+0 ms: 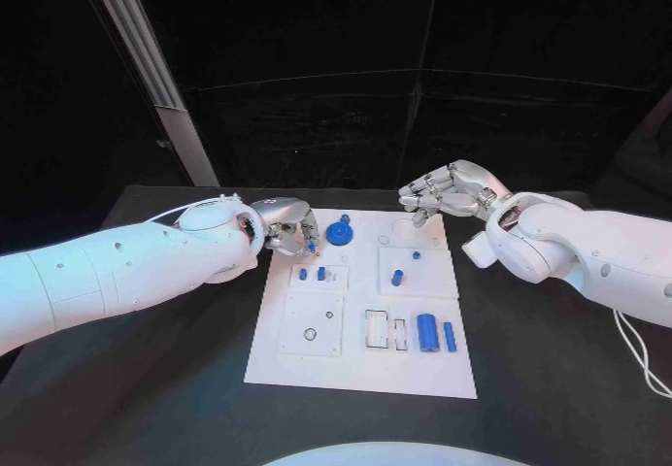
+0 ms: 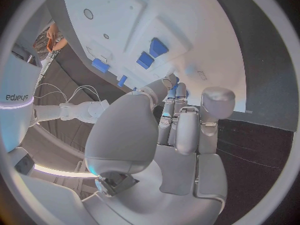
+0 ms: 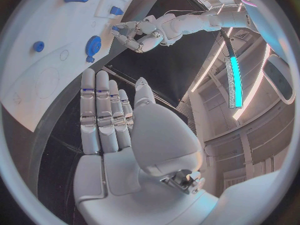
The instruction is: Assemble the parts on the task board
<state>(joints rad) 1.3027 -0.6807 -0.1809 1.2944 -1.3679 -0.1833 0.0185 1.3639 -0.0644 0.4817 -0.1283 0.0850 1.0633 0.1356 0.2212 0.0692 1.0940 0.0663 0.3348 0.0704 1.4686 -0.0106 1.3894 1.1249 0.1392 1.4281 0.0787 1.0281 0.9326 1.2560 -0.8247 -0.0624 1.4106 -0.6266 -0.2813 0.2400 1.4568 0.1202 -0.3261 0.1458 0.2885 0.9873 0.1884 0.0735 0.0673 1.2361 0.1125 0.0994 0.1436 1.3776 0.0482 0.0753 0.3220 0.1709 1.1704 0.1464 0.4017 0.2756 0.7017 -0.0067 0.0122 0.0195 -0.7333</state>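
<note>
While the white task board (image 1: 361,374) lies in the middle of the black table (image 1: 560,388) in the head view, the left hand (image 1: 287,228) sits over its far left corner with fingers curled downward, just beside a blue gear (image 1: 339,234); I cannot tell whether it holds anything. Small blue pegs (image 1: 320,274) stand in a raised plate just below that hand, a blue cylinder (image 1: 427,332) and a slimmer blue bar (image 1: 450,336) lie near the board's near right part, and a short blue pin (image 1: 396,278) rests on the right-hand plate. The right hand (image 1: 446,192) hovers at the far right corner, fingers partly curled and holding nothing.

From the left wrist, the left hand (image 2: 181,120) points its fingers at the board (image 2: 206,40), near two blue blocks (image 2: 152,53).

From the right wrist, the right hand (image 3: 109,112) shows fingers side by side, empty, beside the board's edge (image 3: 37,100); the gear (image 3: 93,46) lies beyond them.
</note>
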